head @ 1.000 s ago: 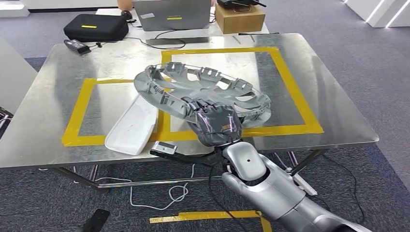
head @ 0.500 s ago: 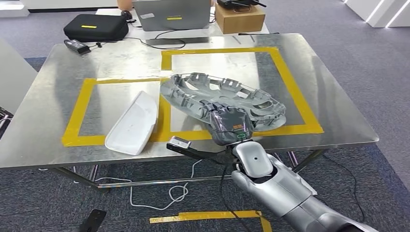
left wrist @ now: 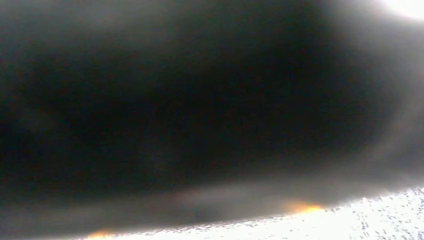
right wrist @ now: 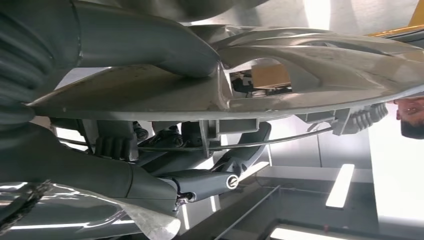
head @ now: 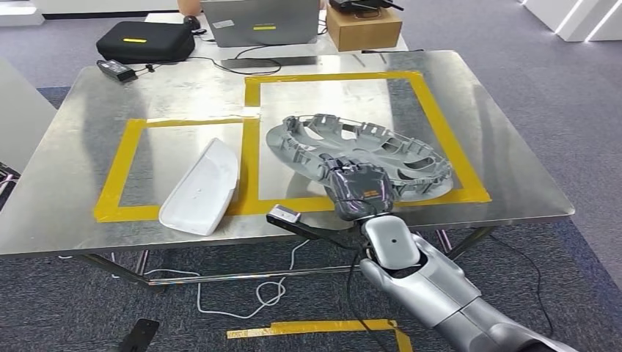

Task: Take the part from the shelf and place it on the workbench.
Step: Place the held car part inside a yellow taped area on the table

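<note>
Seen from the head camera: right hand (head: 357, 192) clamped on the near rim of a grey round plastic wheel-cover part (head: 367, 155), ribbed inner side up, held tilted over the shiny metal workbench (head: 88, 147) inside the right-hand yellow tape rectangle (head: 433, 125); cannot tell whether its far edge touches the metal. To the left, lying across the left tape rectangle's near right corner, a white curved plastic panel (head: 200, 188). At the far edge of the table, a black zipped case (head: 145, 41), a grey open laptop (head: 260, 21) and a brown cardboard box (head: 364, 26). From the right wrist camera, something the head camera hides: thick grey thumb (right wrist: 145, 37) pressed on one face of the grey part (right wrist: 300, 65), darker fingers (right wrist: 200, 180) curled under the clipped rim on the other face, wire ring running between. From the left wrist camera: dark blur, with a pale speckled strip along one edge; left hand's state impossible to tell.
</note>
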### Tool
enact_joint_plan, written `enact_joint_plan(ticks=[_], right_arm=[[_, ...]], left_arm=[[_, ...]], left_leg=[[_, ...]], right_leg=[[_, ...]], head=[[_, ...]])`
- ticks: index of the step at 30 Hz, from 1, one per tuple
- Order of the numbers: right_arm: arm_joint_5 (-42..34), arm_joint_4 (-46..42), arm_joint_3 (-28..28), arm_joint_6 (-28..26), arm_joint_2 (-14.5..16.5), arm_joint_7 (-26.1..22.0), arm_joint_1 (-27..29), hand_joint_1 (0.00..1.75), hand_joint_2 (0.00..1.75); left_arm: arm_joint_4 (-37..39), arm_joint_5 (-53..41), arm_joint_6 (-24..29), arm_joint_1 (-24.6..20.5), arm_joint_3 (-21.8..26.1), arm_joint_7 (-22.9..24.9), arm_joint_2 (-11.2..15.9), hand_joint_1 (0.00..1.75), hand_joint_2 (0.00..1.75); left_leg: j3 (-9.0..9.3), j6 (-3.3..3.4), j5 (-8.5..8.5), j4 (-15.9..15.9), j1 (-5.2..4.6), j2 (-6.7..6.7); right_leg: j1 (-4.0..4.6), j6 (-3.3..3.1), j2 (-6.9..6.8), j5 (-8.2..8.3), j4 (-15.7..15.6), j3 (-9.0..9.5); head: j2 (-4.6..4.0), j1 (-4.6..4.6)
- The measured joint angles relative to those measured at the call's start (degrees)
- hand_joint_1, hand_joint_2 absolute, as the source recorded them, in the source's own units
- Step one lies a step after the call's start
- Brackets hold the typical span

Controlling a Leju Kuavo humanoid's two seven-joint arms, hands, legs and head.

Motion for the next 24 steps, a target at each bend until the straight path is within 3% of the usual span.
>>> enact_joint_plan(ticks=[24], right_arm=[[-1.09, -0.04, -2.16, 0.95, -0.01, 0.46, 1.05, 1.75, 1.75]], left_arm=[[-0.04, -0.63, 0.09, 0.05, 1.27, 0.63, -0.10, 0.00, 0.00]], left_leg=[[0.01, 0.00, 0.00, 0.00, 0.00, 0.00]], right_leg=[[0.00, 0.00, 0.00, 0.00, 0.00, 0.01]], head=[[0.00, 0.00]])
